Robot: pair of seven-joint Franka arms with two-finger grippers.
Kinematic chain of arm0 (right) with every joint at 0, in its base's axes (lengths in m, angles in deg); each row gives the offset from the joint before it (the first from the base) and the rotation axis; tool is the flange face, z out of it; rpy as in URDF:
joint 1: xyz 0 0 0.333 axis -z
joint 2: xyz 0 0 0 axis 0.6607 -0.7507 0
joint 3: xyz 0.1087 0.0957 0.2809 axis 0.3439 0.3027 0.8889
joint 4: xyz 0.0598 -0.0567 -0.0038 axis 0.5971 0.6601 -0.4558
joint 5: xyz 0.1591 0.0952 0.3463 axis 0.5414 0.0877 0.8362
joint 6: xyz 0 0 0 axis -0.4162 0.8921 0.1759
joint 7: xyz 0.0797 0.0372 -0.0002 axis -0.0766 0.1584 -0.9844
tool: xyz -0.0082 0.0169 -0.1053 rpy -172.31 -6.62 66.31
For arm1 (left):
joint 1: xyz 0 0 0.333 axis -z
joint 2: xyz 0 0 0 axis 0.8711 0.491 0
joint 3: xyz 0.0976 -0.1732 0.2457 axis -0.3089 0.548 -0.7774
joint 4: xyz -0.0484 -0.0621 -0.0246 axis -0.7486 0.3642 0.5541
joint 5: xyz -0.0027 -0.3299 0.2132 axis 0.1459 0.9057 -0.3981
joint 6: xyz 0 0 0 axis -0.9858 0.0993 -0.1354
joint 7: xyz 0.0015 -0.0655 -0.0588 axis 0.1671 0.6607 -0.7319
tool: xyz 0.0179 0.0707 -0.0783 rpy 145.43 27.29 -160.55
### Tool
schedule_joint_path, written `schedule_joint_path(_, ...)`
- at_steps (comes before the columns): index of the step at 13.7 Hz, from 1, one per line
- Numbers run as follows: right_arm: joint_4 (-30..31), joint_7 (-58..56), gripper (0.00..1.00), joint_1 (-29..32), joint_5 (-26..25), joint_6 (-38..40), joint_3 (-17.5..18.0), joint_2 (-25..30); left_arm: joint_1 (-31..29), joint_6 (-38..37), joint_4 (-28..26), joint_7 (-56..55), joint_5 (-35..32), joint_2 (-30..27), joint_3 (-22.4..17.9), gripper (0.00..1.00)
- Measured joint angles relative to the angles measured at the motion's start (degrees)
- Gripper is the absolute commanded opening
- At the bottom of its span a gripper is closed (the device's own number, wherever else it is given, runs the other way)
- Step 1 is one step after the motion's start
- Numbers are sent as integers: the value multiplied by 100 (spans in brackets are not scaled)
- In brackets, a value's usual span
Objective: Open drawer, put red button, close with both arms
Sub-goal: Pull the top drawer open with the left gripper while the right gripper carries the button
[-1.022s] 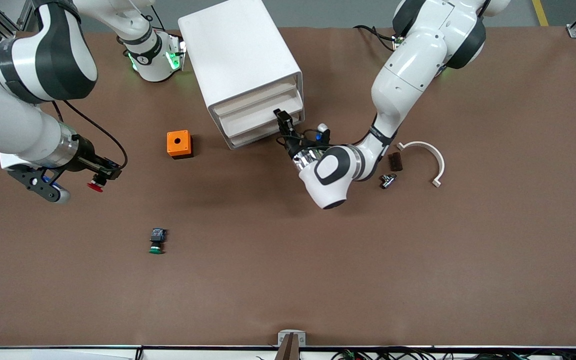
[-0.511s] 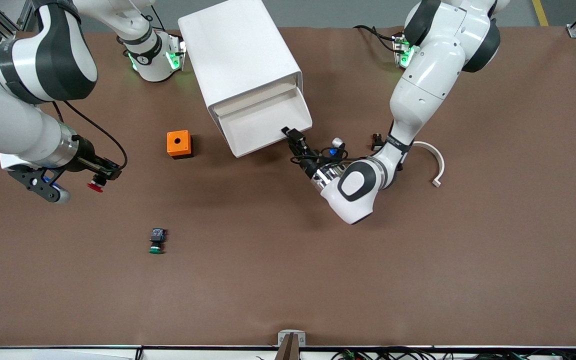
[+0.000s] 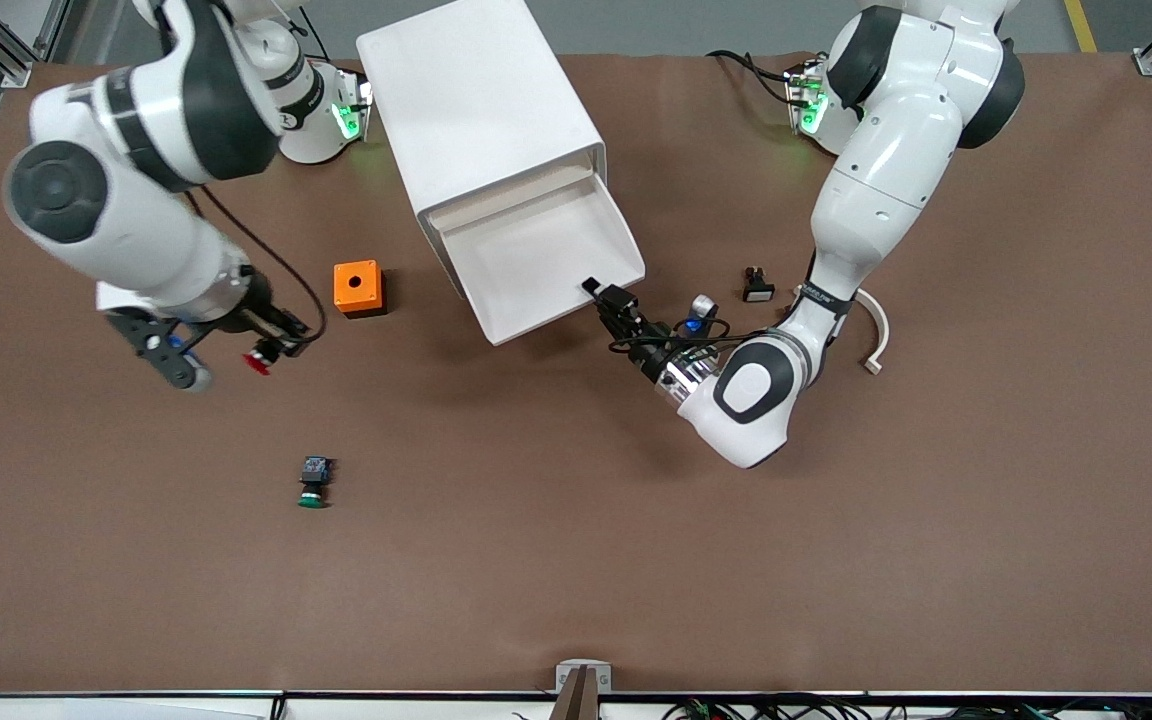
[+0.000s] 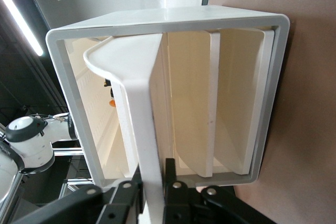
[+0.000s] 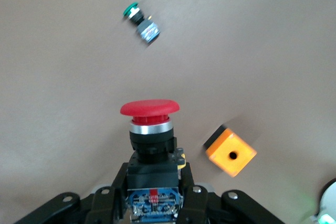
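The white cabinet (image 3: 481, 110) stands at the table's back middle. Its top drawer (image 3: 546, 265) is pulled far out, white and empty inside. My left gripper (image 3: 604, 297) is shut on the drawer's front edge at the corner toward the left arm's end; in the left wrist view the fingers clamp the drawer's front lip (image 4: 149, 129). My right gripper (image 3: 271, 350) is shut on the red button (image 3: 258, 362), held above the table beside the orange box. In the right wrist view the red button (image 5: 149, 109) shows its red cap, black body and blue rear block between the fingers.
An orange box (image 3: 358, 288) with a round hole sits beside the cabinet toward the right arm's end. A green-capped button (image 3: 313, 482) lies nearer the front camera. A small black part (image 3: 757, 285) and a white curved piece (image 3: 876, 325) lie toward the left arm's end.
My left gripper has pulled the top drawer out from nearly closed to far open. My right arm has started moving with the red button toward the cabinet.
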Motion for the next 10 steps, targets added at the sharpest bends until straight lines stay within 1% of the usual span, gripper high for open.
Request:
schedule_joint_path(1,7,319,0,-209,1,-63,6,-7,-8,3,8,7,2,0,-22,50)
schedule_joint_path(2,12,599,0,-399,3,-120,9,-10,-25,3,22,37,3,0,-32,61)
schedule_joint_path(6,30,1665,0,-1126,6,-418,17,-17,-97,2,96,640,3,-1,-68,95)
schedule_joint_path(7,50,1922,0,-1284,7,-521,17,-30,-105,4,119,882,3,-2,-76,98)
schedule_joint_path(10,184,2735,0,-1719,9,-977,16,-167,-139,44,263,1718,3,-6,-114,99)
